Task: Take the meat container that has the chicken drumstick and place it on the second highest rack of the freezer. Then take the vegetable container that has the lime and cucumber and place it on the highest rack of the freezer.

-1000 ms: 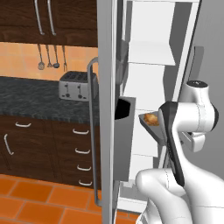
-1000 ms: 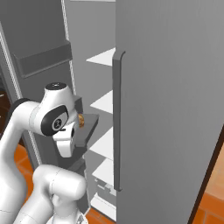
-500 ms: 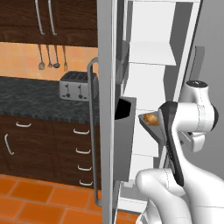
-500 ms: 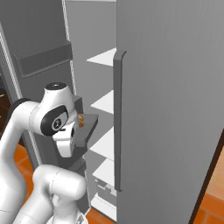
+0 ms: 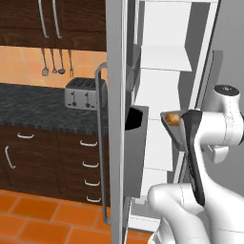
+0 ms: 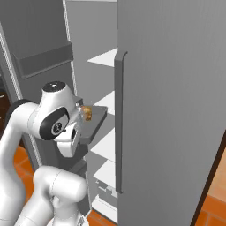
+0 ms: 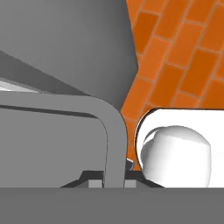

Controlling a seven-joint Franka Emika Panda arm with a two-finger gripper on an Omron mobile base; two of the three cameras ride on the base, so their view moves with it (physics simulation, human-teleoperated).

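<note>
Meat container: I see the grey tray (image 6: 95,121) held out level in front of the open freezer (image 5: 164,95), its far edge reaching in toward the front edge of a white shelf; in the left base view it shows as a grey wedge (image 5: 177,133) just beside the arm's dark forearm link.
Chicken drumstick: the small golden-brown lump (image 6: 86,113) sits toward the tray's far end, on the freezer side; I also see it from the left (image 5: 172,118).
Gripper: in the hand view the grey rim (image 7: 114,144) of the tray runs down between the fingertips (image 7: 107,177), so I judge the fingers pinched on that rim, with the tray cantilevered out from the hold.
Second highest rack: the shelf (image 6: 106,100) just beyond the tray's far edge looks to me like the target, one below the top plate (image 6: 105,57); I cannot tell whether the tray already rests on it.
How it handles: I take the tray as stiff and light, smooth-walled, so likely slippery in a rim pinch and prone to sag or twist at the far end.
Loose load: the drumstick is not fixed, so I would keep the tray level or it may roll.
Where to hold: the near rim is workable; a deeper bite would steady it.
</note>
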